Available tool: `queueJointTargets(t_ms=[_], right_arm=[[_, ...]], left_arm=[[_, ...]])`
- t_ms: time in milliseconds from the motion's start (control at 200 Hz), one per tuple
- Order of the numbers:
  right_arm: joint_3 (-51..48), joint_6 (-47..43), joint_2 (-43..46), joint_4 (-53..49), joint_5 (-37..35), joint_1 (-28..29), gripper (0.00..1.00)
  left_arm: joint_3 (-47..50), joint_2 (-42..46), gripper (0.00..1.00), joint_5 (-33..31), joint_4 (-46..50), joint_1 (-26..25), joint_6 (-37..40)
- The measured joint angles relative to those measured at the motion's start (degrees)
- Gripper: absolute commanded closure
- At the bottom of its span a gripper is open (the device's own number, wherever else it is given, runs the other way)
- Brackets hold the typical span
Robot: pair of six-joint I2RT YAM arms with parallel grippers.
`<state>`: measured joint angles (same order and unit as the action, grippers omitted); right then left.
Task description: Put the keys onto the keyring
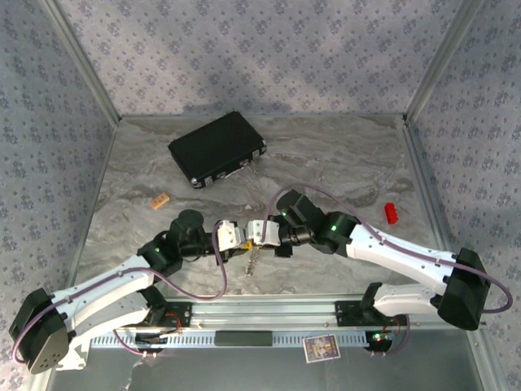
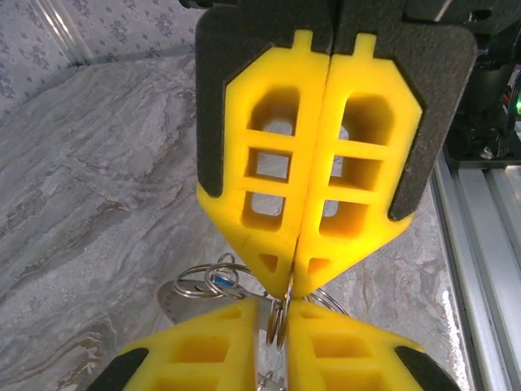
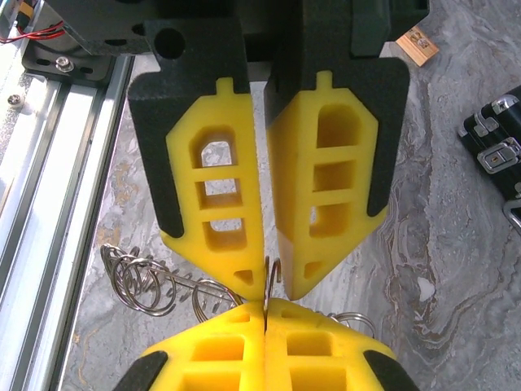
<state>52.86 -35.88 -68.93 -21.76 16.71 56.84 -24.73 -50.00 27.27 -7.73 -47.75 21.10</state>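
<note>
Two grippers meet tip to tip over the middle of the tabletop (image 1: 342, 163) in the top view: left gripper (image 1: 236, 238), right gripper (image 1: 254, 234). A string of wire rings (image 1: 252, 261) shows just on the near side of the meeting point. Black case (image 1: 218, 148) lies well behind.

Left wrist view: left gripper (image 2: 277, 308) at the bottom, fingers nearly together, closing on the keyring (image 2: 279, 324), which is seen edge-on between them. The keyring's upper edge runs into the closed seam of the right gripper (image 2: 293, 277) above. Wire rings (image 2: 203, 281) sit just left of the tips, with a blue tag (image 2: 220, 277) among them; the key itself is too small to make out.

Right wrist view: right gripper (image 3: 265, 308) at the bottom, fingers pressed together on the thin edge of the keyring (image 3: 266, 281). Left gripper (image 3: 270, 287) above has a narrow gap between its fingers, with the keyring edge standing in it. Wire rings (image 3: 138, 277) are off to the left of the tips.
</note>
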Motion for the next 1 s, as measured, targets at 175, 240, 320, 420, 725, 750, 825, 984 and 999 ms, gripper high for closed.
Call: queueJointTargets(t_ms=[175,240,320,420,725,750,825,984,999], right_arm=[[-0.4,1.0,0.4,0.8,0.6,-0.9,0.79],[-2.0,2.2,2.3,3.0,2.4,-2.5,0.77],[-5.3,4.4,6.4,6.0,4.9,-6.2,0.77],[-8.9,7.1,11.0,8.7,6.4,-9.7,0.77],[-12.8,13.0,12.8,14.1,7.4,-10.1,0.76],[-13.1,13.7,12.8,14.7,7.0,-10.1,0.76],[-13.9,16.2,12.4,16.7,5.5,-10.1,0.76],[-14.1,22.9,9.9,20.4,1.9,-10.1,0.77],[-14.1,23.6,9.6,20.6,1.4,-10.1,0.77]], left_arm=[[0.0,0.1,0.99,0.5,0.2,0.0,0.3],[0.0,0.4,1.0,0.5,0.3,0.0,0.3],[0.2,1.3,1.0,0.5,0.0,0.0,0.1],[1.1,2.8,1.0,0.4,-1.0,0.0,-0.4],[2.8,6.2,1.0,-1.9,-2.4,0.0,-1.2],[2.8,6.5,1.0,-2.3,-2.3,0.0,-1.0],[3.0,7.3,1.0,-3.8,-2.4,0.0,-0.8],[3.1,9.1,1.0,-7.8,-2.3,0.0,-1.0],[3.1,9.2,1.0,-8.2,-2.3,0.0,-1.1]])
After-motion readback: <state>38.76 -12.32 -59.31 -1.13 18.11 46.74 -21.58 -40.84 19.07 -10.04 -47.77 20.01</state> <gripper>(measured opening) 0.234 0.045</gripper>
